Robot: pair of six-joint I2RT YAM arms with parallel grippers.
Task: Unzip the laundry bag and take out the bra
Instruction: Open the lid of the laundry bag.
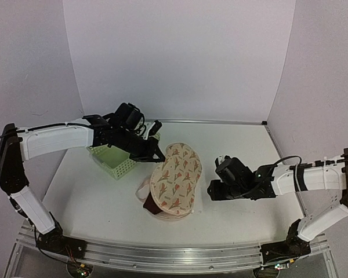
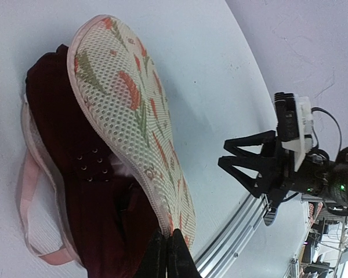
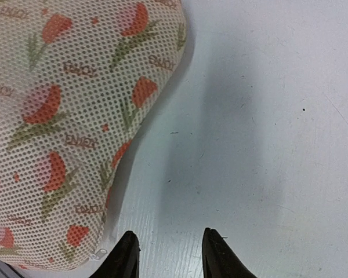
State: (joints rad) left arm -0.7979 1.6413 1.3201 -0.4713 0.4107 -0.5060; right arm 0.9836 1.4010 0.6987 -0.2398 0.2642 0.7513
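The laundry bag (image 1: pixel 177 174) lies mid-table, its cream flowered top flap (image 2: pixel 124 104) lifted off the lower half. My left gripper (image 1: pixel 160 156) is shut on the far rim of that flap (image 2: pixel 167 238) and holds it up. Under the flap the dark maroon bra (image 2: pixel 64 139) shows inside, a pale pink strap (image 2: pixel 24 191) looping out on the table; its near end also peeks out in the top view (image 1: pixel 148 201). My right gripper (image 1: pixel 211 190) hovers low just right of the bag (image 3: pixel 58 116), open, with only bare table between its fingers (image 3: pixel 169 242). A zipper pull (image 3: pixel 98 253) lies beside its left finger.
A light green lattice basket (image 1: pixel 112 160) stands at the back left, under my left arm. White walls enclose the table on three sides. A metal rail (image 1: pixel 162 255) runs along the near edge.
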